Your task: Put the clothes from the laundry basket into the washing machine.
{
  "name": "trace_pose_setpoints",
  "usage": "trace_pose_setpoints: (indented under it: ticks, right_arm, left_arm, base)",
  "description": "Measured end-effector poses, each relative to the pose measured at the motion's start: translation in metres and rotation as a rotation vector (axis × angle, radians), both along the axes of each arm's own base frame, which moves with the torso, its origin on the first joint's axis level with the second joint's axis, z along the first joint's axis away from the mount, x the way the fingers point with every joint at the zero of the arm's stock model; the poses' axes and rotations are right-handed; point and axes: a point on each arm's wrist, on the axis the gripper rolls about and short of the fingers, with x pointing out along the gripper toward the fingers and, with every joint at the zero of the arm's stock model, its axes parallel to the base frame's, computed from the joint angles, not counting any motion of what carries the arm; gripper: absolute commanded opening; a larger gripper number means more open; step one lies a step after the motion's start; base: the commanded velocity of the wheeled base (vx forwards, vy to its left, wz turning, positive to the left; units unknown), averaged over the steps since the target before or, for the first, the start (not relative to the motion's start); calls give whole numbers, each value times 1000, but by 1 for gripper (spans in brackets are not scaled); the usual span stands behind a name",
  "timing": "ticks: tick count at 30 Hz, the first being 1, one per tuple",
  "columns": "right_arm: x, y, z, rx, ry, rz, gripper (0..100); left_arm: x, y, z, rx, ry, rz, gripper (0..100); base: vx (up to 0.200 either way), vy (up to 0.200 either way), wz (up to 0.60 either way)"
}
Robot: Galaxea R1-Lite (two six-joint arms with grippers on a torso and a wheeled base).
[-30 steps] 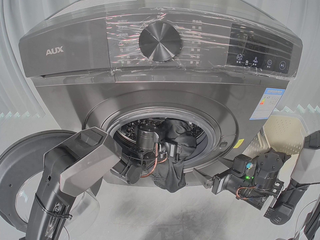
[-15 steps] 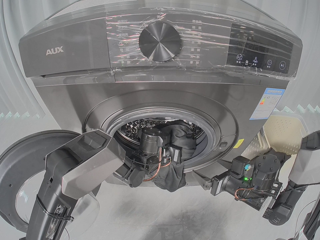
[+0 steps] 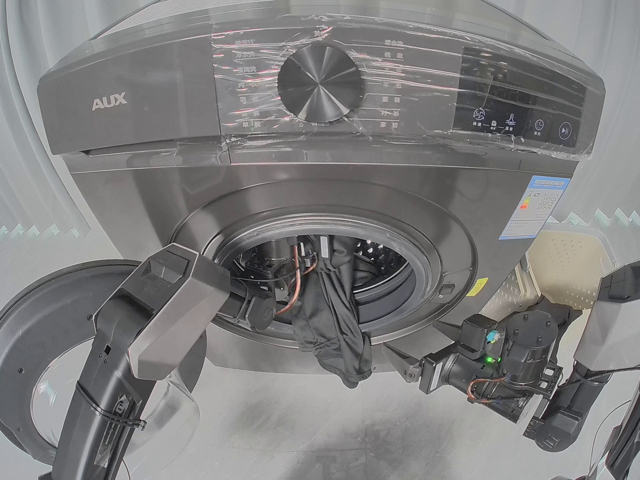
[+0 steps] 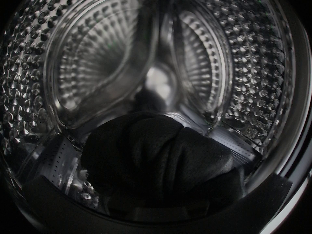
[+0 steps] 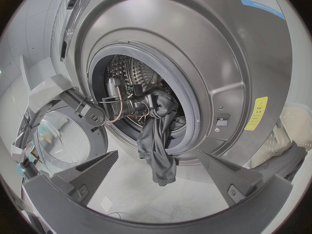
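A dark garment is gripped at its bunched top by the left gripper, closed on it high in the door opening of the washing machine. The garment's long axis is hung near vertical, with the lower end pointed at the floor over the opening's near rim. The right gripper is seen wide open and empty, low right of the opening, near the laundry basket.

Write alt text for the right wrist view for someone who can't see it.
The left gripper, inside the opening of the washing machine, holds a dark garment whose lower part hangs outside. The open right gripper frames the foreground.
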Motion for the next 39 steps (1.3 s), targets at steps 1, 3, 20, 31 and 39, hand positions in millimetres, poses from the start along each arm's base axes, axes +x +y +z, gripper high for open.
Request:
trace_pose_setpoints:
  ticks: [1, 3, 20, 31, 39]
  right_arm:
    - [0, 0, 0, 0, 0, 0, 100]
    - [0, 0, 0, -1, 1, 1, 100]
    - [0, 0, 0, -1, 1, 0, 100]
    - [0, 0, -1, -2, 2, 0, 100]
    - [0, 0, -1, -3, 4, 1, 100]
  left_arm:
    - [4, 4, 1, -5, -7, 15, 0]
    - [7, 7, 1, -8, -13, 24, 0]
    - [-33, -13, -22, 54, 128, -74, 100]
    - [-79, -8, -38, 180, 270, -164, 100]
    - [-94, -4, -40, 210, 304, -200, 100]
  base:
    - [0, 0, 0]
    - [0, 0, 0]
    - [0, 0, 0]
    - [0, 0, 0]
    - [0, 0, 0]
